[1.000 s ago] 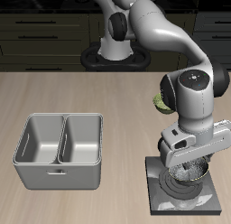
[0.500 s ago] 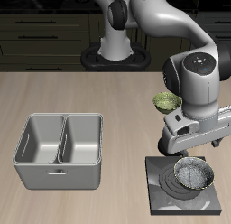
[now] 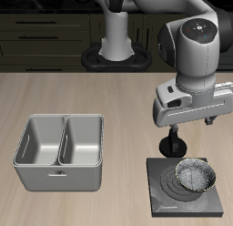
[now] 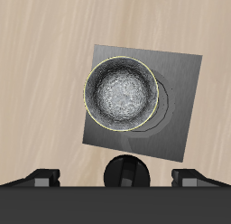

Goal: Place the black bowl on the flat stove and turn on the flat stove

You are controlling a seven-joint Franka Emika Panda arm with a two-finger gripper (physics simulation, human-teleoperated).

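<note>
The black bowl sits upright on the flat stove, over the ring marks. In the wrist view the bowl shows its grey speckled inside on the dark plate. The stove's black knob is at the plate's back edge, farther from the table's front. My gripper is open and empty, well above the bowl and the stove and touching neither. Its two fingertips stand wide apart in the wrist view.
A grey two-compartment metal tray stands on the wooden table, apart from the stove. The robot's base is at the table's back. The olive-green bowl is hidden behind my arm.
My gripper has let go of the black bowl on the stove and risen and drawn back toward my base. The bowl stays where it was set down.
</note>
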